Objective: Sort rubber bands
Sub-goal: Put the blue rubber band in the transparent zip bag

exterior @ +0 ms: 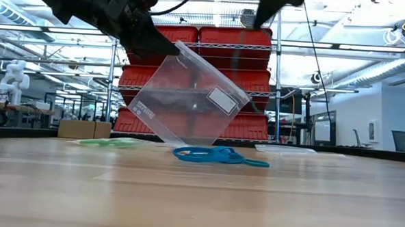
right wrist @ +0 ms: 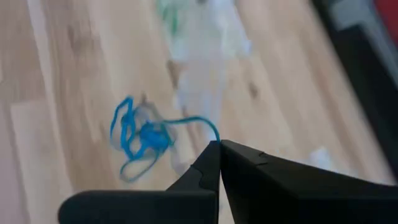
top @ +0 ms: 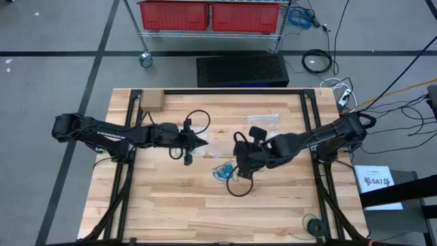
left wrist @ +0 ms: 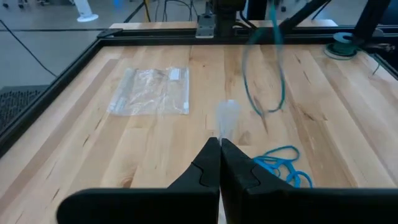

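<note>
- Left gripper (top: 203, 143), frame centre, pinches a clear bag (exterior: 189, 99) up by its edge, likely to receive bands.
- Right gripper (right wrist: 219, 144) is clamped on one teal band (left wrist: 264, 68), lifted clear of the pile.
- Blue bands (top: 223, 171) lie mid-table below both; green ones (exterior: 109, 142) at left in the low view.

1. Both arms are matte black, built of chunky jointed segments.
2. The left arm (top: 102, 133) carries small white lettering along one link.
3. A thin black cable loops above the left gripper (top: 203, 143).
4. The right gripper (right wrist: 219, 144) has two tapered, wedge-shaped black fingers.
</note>
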`<state>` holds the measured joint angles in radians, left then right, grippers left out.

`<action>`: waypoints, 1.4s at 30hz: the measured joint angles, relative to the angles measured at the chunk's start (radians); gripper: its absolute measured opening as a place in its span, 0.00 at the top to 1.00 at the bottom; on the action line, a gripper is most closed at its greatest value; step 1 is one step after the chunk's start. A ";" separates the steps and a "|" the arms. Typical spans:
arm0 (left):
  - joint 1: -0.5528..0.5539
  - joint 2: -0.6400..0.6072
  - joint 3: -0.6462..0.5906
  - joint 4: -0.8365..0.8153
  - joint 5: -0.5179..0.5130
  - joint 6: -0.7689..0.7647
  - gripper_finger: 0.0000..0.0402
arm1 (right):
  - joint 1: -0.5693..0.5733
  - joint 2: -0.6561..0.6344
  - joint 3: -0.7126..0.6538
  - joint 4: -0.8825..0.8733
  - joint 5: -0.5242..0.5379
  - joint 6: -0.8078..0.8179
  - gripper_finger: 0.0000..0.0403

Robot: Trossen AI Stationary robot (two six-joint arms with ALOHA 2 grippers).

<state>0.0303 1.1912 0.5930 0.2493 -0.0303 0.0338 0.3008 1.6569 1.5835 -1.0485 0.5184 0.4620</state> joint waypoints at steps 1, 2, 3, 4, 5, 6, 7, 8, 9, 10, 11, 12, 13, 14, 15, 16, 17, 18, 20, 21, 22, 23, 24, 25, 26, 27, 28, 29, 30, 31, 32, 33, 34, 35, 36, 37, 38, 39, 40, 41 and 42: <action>0.000 0.000 0.000 0.000 0.000 0.000 1.00 | -0.001 0.000 0.016 0.000 0.016 -0.013 1.00; 0.000 0.000 0.000 0.000 0.002 0.000 1.00 | -0.003 0.000 0.033 0.000 0.030 -0.024 1.00; 0.000 0.000 0.000 0.001 0.004 0.000 1.00 | -0.005 0.000 0.049 0.002 0.038 -0.036 1.00; 0.000 0.000 0.000 0.001 0.005 0.000 1.00 | -0.007 0.000 0.064 0.007 0.042 -0.046 1.00; 0.000 0.000 0.000 0.002 0.009 0.001 1.00 | -0.009 0.000 0.076 0.012 0.053 -0.057 1.00; 0.000 0.000 0.000 0.002 0.014 0.001 1.00 | -0.009 0.000 0.088 0.013 0.067 -0.066 1.00; 0.000 0.000 0.000 0.003 0.017 0.001 1.00 | -0.009 0.000 0.099 0.017 0.079 -0.076 1.00; 0.000 0.000 0.000 0.004 0.019 0.001 1.00 | -0.011 0.000 0.109 0.022 0.087 -0.086 1.00; 0.000 0.000 0.000 0.004 0.021 0.002 1.00 | -0.013 0.000 0.118 0.030 0.090 -0.093 1.00; 0.000 0.000 0.000 0.004 0.021 0.003 1.00 | -0.015 0.000 0.127 0.034 0.092 -0.097 1.00; 0.000 0.000 0.000 0.004 0.021 0.004 1.00 | -0.019 0.000 0.132 0.037 0.095 -0.100 1.00; 0.000 0.000 0.000 0.004 0.021 0.005 1.00 | -0.020 0.000 0.135 0.042 0.103 -0.102 1.00; 0.000 0.000 0.000 0.004 0.021 0.006 1.00 | -0.021 0.000 0.140 0.046 0.112 -0.106 1.00; 0.000 0.000 0.000 0.004 0.021 0.006 1.00 | -0.024 0.000 0.142 0.053 0.115 -0.110 1.00; 0.000 0.000 0.000 0.004 0.021 0.006 1.00 | -0.027 0.000 0.143 0.064 0.117 -0.115 1.00; 0.000 0.000 0.000 0.004 0.021 0.006 1.00 | -0.028 0.000 0.143 0.073 0.119 -0.118 1.00; 0.000 0.000 0.000 0.004 0.021 0.006 1.00 | -0.031 0.000 0.143 0.081 0.119 -0.124 1.00; 0.000 0.000 0.000 0.004 0.021 0.006 1.00 | -0.032 0.000 0.143 0.088 0.118 -0.130 1.00; 0.000 0.000 0.000 0.004 0.021 0.005 1.00 | -0.034 0.000 0.143 0.103 0.119 -0.134 1.00; 0.000 0.000 0.000 0.004 0.021 0.005 1.00 | -0.038 0.000 0.143 0.106 0.118 -0.135 1.00; 0.000 0.000 0.000 0.004 0.021 0.005 1.00 | -0.040 0.000 0.143 0.106 0.118 -0.135 1.00; 0.000 0.000 0.000 0.005 0.021 0.005 1.00 | -0.040 0.000 0.143 0.108 0.118 -0.135 1.00; 0.000 0.000 0.000 0.006 0.021 0.005 1.00 | -0.040 0.000 0.143 0.111 0.117 -0.135 1.00; 0.000 0.000 0.000 0.006 0.021 0.005 1.00 | -0.040 0.000 0.143 0.113 0.117 -0.138 1.00; 0.000 0.000 0.000 0.006 0.021 0.005 1.00 | -0.040 0.000 0.143 0.117 0.117 -0.140 1.00; 0.000 0.000 0.000 0.006 0.021 0.005 1.00 | -0.040 0.000 0.143 0.123 0.117 -0.142 1.00; 0.000 0.000 0.000 0.008 0.021 0.005 1.00 | -0.040 0.000 0.143 0.125 0.116 -0.142 1.00; 0.000 0.000 0.000 0.010 0.021 0.005 1.00 | -0.040 0.000 0.143 0.126 0.115 -0.142 1.00; 0.000 0.000 0.000 0.011 0.021 0.005 1.00 | -0.040 0.000 0.143 0.126 0.116 -0.142 1.00; 0.000 0.000 0.000 0.011 0.021 0.005 1.00 | -0.040 0.000 0.143 0.126 0.116 -0.142 1.00; 0.000 0.000 0.000 0.010 0.021 0.005 1.00 | -0.040 0.000 0.143 0.128 0.117 -0.142 1.00; 0.000 0.000 0.000 0.010 0.021 0.005 1.00 | -0.040 0.000 0.143 0.133 0.116 -0.145 1.00; 0.000 0.000 0.000 0.011 0.021 0.005 1.00 | -0.040 0.000 0.143 0.141 0.116 -0.150 1.00; 0.000 0.000 0.000 0.011 0.021 0.005 1.00 | -0.040 0.000 0.143 0.151 0.117 -0.155 1.00; 0.000 0.000 0.000 0.010 0.021 0.004 1.00 | -0.040 0.000 0.143 0.163 0.117 -0.158 1.00; 0.000 0.000 0.000 0.010 0.021 0.003 1.00 | -0.040 0.000 0.143 0.171 0.117 -0.160 1.00; 0.000 0.000 0.000 0.011 0.021 0.002 1.00 | -0.041 0.000 0.143 0.174 0.117 -0.161 1.00; 0.000 0.000 0.000 0.011 0.021 0.002 1.00 | -0.043 0.000 0.143 0.177 0.117 -0.161 1.00; 0.000 0.000 0.000 0.011 0.021 0.002 1.00 | -0.045 0.000 0.143 0.179 0.117 -0.161 1.00; 0.000 0.000 0.000 0.011 0.021 0.002 1.00 | -0.047 0.000 0.143 0.179 0.117 -0.161 1.00; 0.000 0.000 0.000 0.011 0.021 0.002 1.00 | -0.050 0.000 0.143 0.179 0.117 -0.161 1.00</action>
<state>0.0303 1.1912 0.5927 0.2600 -0.0093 0.0360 0.2505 1.6566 1.7267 -0.8696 0.6357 0.3012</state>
